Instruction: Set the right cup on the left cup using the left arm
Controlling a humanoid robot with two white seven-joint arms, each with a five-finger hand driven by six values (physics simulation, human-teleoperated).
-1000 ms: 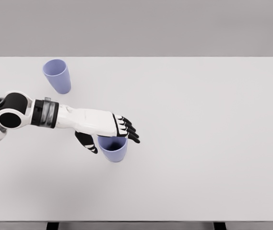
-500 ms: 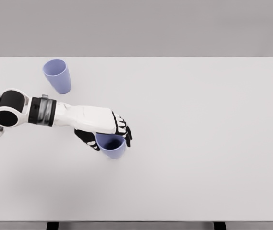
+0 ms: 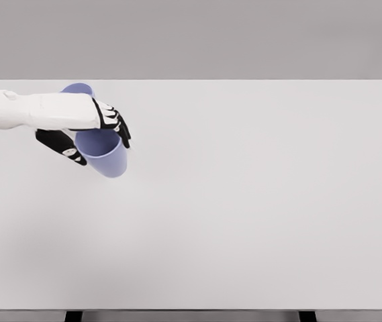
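My left hand (image 3: 97, 134) is shut on a lavender cup (image 3: 105, 153), holding it above the white table (image 3: 258, 201) at the far left. The cup hangs tilted, its base toward the lower right, with the fingers over its rim and the thumb on its near side. Just behind the hand, only the rim of the other lavender cup (image 3: 76, 88) shows; my forearm hides the rest of it. The held cup sits just in front and right of that one, and whether they touch cannot be told. The right arm is out of view.
The white table runs wide to the right and toward the near edge. Two dark table legs (image 3: 73, 316) show below the front edge. A plain grey wall lies behind.
My left hand closed on the right cup, lifted it off the table and carried it up and left, next to the far-left cup. My forearm now hides most of that cup.
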